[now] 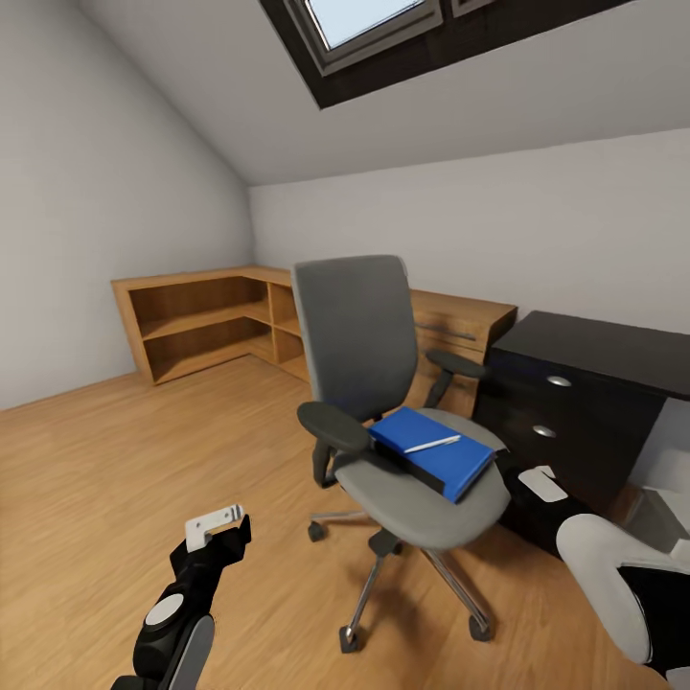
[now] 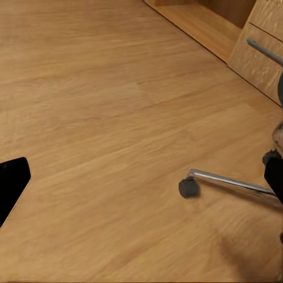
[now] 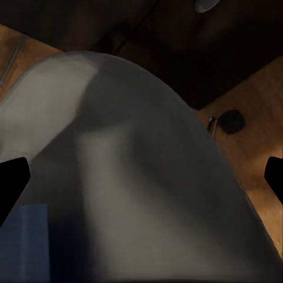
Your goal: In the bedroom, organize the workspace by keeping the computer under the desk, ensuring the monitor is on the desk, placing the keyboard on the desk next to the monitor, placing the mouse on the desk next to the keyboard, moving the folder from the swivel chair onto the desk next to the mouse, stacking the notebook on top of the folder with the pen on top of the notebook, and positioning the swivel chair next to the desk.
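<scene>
**Beside the black table: chair loaded, both hands empty**

Nearest, low at the left: left hand [image 1: 225, 529], hanging over the bare wooden floor [image 1: 115, 460], fingers spread wide, nothing held. From its own camera, one black fingertip [image 2: 12, 186] at each side of the frame, floorboards beyond, and a chrome chair leg ending in a dark caster [image 2: 188, 187].

Nearest at the right: right hand [image 1: 532, 479], at the front right edge of the seat, just beside the folder's near corner; touching or not, impossible to tell. Fingers far apart, gripping nothing. From its wrist camera, grey seat cushion close and blurred between the two fingertips, with a blue corner of the folder showing.

Next out, mid-room: swivel chair [image 1: 359, 335], upright on the floor, back turned toward the far wall, seat facing the robot. Flat on the seat: folder [image 1: 450, 465], bright blue, set askew, black spine edge toward the left armrest. On top of the folder: pen [image 1: 431, 444], thin and white, lying slantwise across its width.

Just right of the chair and a little behind: table [image 1: 594, 345], glossy black top, black drawers with round silver knobs [image 1: 559, 380].

Farther back, against the walls: wooden cabinet [image 1: 460, 331] with a metal bar handle, partly hidden by the chair back, then an open wooden shelf unit [image 1: 201, 316] wrapping the corner.

Highest and farthest: skylight [image 1: 369, 19] in the sloped ceiling.
</scene>
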